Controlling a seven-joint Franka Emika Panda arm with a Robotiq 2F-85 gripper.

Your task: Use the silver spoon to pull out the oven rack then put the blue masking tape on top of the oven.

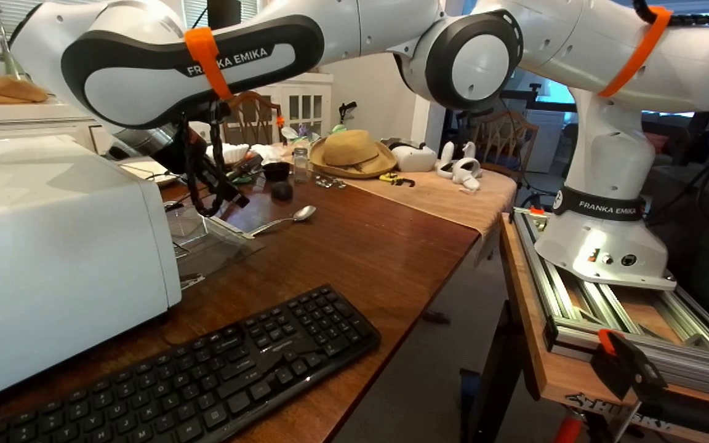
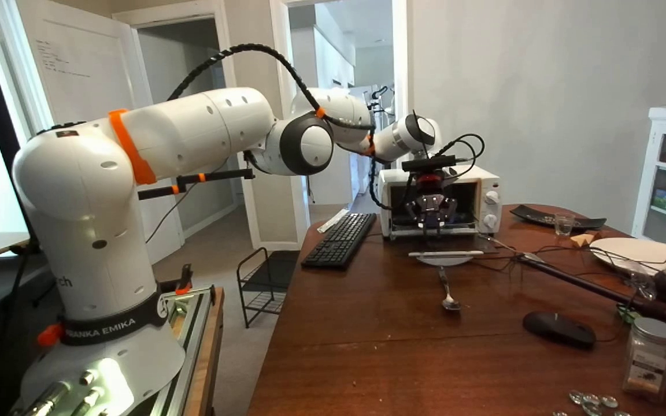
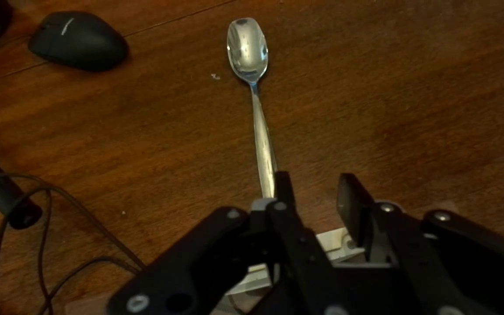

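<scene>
The silver spoon [image 1: 304, 213] lies on the table, its bowl [image 2: 450, 303] away from the oven. In the wrist view the spoon [image 3: 247, 50] points up, its handle passing behind the left finger. The white oven [image 1: 53, 246] also shows in an exterior view [image 2: 488, 184]. Its glass door [image 1: 231, 246] is lowered, with a white door handle [image 2: 446, 254] along its edge near the spoon's handle end. My gripper [image 3: 315, 188] is open and empty, above the door, in front of the oven [image 2: 432, 221]. The oven rack cannot be made out clearly. The blue masking tape is out of view.
A black keyboard [image 1: 256, 357] lies beside the oven. A black mouse [image 2: 558, 329] lies beyond the spoon. A dark bar with loose cables [image 2: 576, 278], a white plate [image 2: 645, 254] and a glass jar [image 2: 651, 358] are on the oven's other side from the keyboard.
</scene>
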